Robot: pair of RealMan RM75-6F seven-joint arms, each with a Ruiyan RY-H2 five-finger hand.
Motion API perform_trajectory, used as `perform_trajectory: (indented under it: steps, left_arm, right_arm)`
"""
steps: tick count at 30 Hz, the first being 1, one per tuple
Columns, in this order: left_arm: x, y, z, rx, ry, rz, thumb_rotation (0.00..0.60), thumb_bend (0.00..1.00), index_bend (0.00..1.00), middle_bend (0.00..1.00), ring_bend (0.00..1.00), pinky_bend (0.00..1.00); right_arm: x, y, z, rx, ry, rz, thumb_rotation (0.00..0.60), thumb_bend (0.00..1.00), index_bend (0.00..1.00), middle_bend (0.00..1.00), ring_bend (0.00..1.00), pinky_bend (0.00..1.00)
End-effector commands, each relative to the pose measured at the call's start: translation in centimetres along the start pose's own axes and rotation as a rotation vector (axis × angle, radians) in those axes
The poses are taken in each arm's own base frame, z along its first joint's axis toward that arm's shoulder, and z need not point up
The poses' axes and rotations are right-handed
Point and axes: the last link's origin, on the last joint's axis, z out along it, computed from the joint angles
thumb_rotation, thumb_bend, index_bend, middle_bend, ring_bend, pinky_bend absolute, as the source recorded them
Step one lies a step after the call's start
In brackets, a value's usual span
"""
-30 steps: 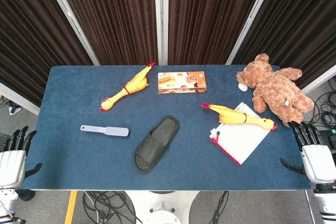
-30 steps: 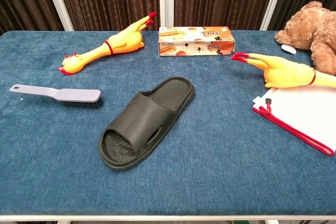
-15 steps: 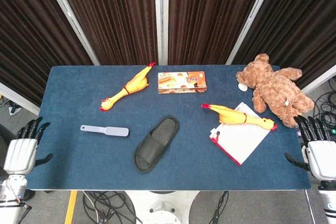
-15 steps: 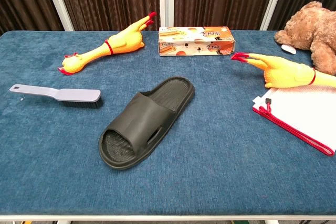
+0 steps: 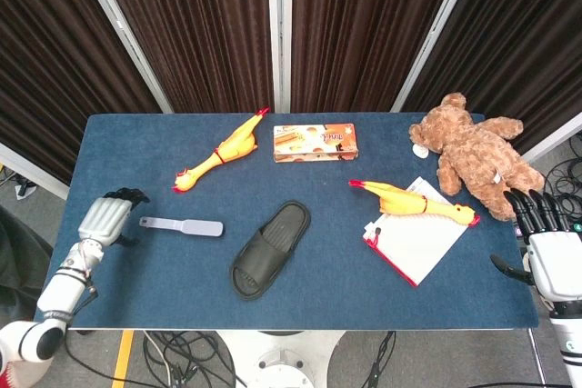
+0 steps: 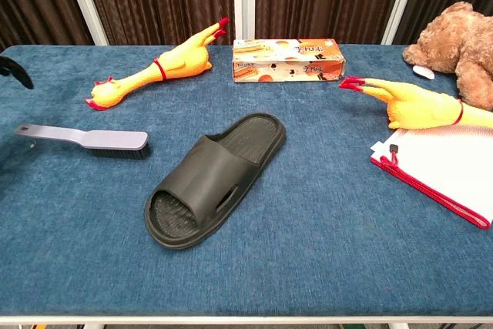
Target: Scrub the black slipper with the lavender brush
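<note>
The blue cloth-covered table [image 5: 136,270] carries a black rubber slipper [image 5: 269,249] near its front middle, sole down. To its left, apart from it, lies the lavender plastic brush [image 5: 182,225], bristles down. The left hand [image 5: 107,217] hovers just beside the handle end, fingers apparently loosely spread, holding nothing. The right hand [image 5: 549,256] waits off the right edge, fingers spread.

1. The black slipper [image 6: 214,180] lies sole-down near the middle of the blue worktop [image 6: 323,252], toe toward the near left.
2. The lavender brush [image 6: 86,141] lies bristles-down to its left, apart from it.
3. A dark fingertip of the left hand [image 6: 15,72] shows at the left edge, above the brush handle.
4. Two rubber chickens [image 6: 158,65], a snack box [image 6: 287,59], a teddy bear [image 6: 461,44] and a red-edged white pouch [image 6: 443,171] lie further back and right.
</note>
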Motion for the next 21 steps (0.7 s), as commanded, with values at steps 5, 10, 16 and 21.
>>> perform_trajectory:
  steps: [5, 10, 16, 21]
  left_arm:
    - [-1.9, 2.3, 3.1, 0.004, -0.101, 0.068, 0.6, 0.07, 0.43, 0.41, 0.3, 0.38]
    - [-3.0, 3.2, 3.7, 0.015, -0.134, 0.037, 0.6, 0.07, 0.5, 0.49, 0.38, 0.45]
    - [-3.2, 4.2, 4.4, 0.015, -0.132, 0.03, 0.6, 0.07, 0.5, 0.5, 0.39, 0.47]
    - [-3.2, 4.9, 4.6, 0.008, -0.143, 0.028, 0.6, 0.08, 0.49, 0.5, 0.39, 0.47]
  right_arm:
    - [0.0, 0.5, -0.1, -0.015, -0.007, -0.001, 0.6, 0.05, 0.0, 0.07, 0.0, 0.0]
    - [-0.4, 0.8, -0.2, -0.027, -0.018, 0.01, 0.6, 0.05, 0.0, 0.07, 0.0, 0.0]
    - [-0.7, 1.1, -0.6, -0.039, -0.022, 0.013, 0.6, 0.05, 0.0, 0.07, 0.0, 0.0]
    - [-0.7, 1.2, -0.8, -0.047, -0.023, 0.014, 0.6, 0.05, 0.0, 0.07, 0.0, 0.0]
